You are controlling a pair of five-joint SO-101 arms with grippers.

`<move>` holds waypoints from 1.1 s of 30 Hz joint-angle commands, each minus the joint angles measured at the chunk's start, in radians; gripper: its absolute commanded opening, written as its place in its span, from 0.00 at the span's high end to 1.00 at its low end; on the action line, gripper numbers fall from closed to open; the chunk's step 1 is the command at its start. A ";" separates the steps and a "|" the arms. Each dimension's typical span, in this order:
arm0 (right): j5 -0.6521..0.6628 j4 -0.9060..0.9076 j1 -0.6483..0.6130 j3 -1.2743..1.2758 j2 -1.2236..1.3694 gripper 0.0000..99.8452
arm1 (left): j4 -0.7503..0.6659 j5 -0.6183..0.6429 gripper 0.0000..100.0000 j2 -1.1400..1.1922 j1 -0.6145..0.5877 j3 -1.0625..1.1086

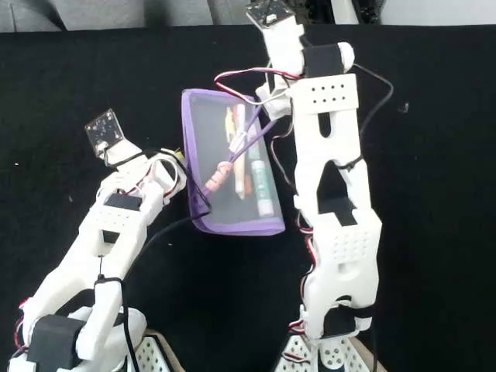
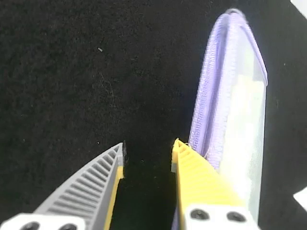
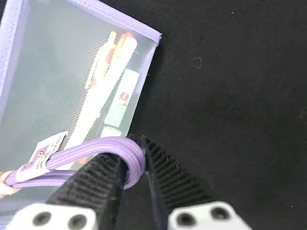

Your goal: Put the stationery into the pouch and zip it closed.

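A purple mesh pouch (image 1: 232, 167) lies flat mid-table, and pens (image 1: 239, 147) and a white-and-green stick (image 1: 262, 182) show through its mesh. Its purple strap (image 3: 81, 153) loops up from the pouch face. My right gripper (image 3: 135, 143) is shut on the bend of that strap, at the pouch's far right corner in the high view (image 1: 267, 122). My left gripper (image 2: 146, 153) stands open over bare cloth, its yellow finger (image 2: 201, 182) just beside the pouch's purple edge (image 2: 211, 105), at the pouch's left side (image 1: 180, 159). Nothing lies between its fingers.
Black cloth (image 1: 434, 155) covers the whole table. A pink cord piece (image 1: 219, 177) and a white tag (image 3: 45, 148) hang on the strap. Arm cables (image 1: 182, 225) trail across the pouch's near left corner. The arm bases (image 1: 325, 349) stand at the front edge.
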 commanded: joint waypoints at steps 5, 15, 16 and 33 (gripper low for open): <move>0.000 0.031 0.029 -0.012 -0.067 0.99 | -0.011 0.127 0.78 -0.018 0.010 -0.111; 0.003 0.028 0.029 -0.013 -0.064 0.99 | 0.123 0.129 0.78 -0.261 0.113 -0.104; 0.003 0.028 0.029 -0.013 -0.065 0.99 | 0.126 0.129 0.78 -0.287 0.122 -0.085; -0.002 0.028 0.029 -0.012 -0.065 0.99 | 0.074 0.052 0.78 -0.051 0.085 -0.059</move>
